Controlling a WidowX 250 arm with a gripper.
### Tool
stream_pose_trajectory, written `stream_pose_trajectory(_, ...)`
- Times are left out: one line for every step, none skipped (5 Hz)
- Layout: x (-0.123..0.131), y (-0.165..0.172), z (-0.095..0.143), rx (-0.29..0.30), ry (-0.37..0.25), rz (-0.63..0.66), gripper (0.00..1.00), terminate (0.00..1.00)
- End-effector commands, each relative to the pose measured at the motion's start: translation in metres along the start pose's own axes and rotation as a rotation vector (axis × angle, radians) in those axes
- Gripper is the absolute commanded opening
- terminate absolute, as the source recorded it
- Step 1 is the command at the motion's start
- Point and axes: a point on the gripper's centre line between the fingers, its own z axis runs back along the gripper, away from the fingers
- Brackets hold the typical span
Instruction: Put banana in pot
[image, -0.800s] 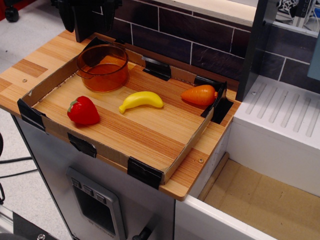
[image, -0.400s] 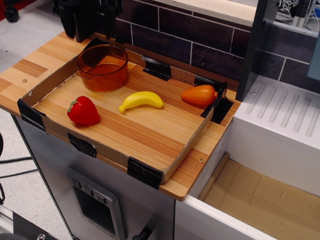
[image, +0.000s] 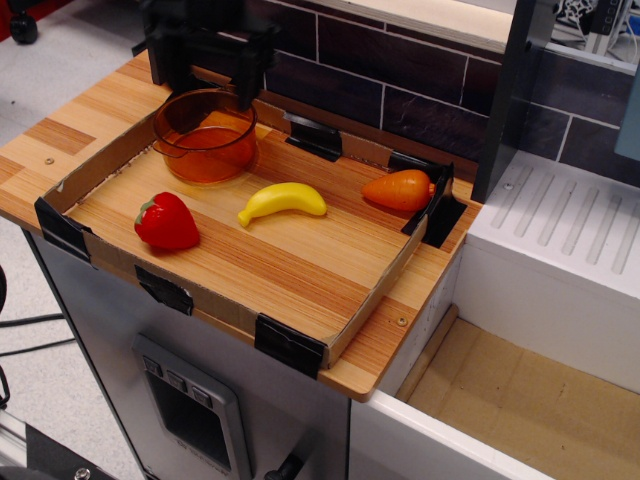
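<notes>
Cardboard edging, held at its corners by black clips, is seen nearest the camera, framing a shallow wooden tray (image: 250, 275) set on a counter. Just inside the front left part of that tray a red toy bell pepper is found lying on the wood. Slightly further in, near the middle of the tray, the banana (image: 282, 201) is seen resting on its side, untouched and apart from everything else. To the right, against the far right corner clip, an orange toy carrot (image: 399, 189) is placed. Further back, in the far left corner, the pot (image: 205, 134) is seen standing upright, and no fruit can be made out inside it. Beyond and above the pot, at the top edge of the view, the gripper (image: 208, 62) is seen as a dark shape with two fingers hanging down well apart, so it is judged to be spread, with nothing held between them. By this showing the task is judged hardly begun: the banana has not yet been grasped, and the reach, the grasp, the carry and the release over the pot are all left to be done.
</notes>
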Motion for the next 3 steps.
stream_pose_trajectory(-0.008,-0.025,0.025,0.004,-0.109,-0.467,1.00,0.00)
stream_pose_trajectory(-0.013,-0.037,0.021,-0.019,-0.080,-0.668,1.00,0.00)
stream_pose_trajectory(-0.016,-0.045,0.012,-0.103,-0.028,-0.830,1.00,0.00)
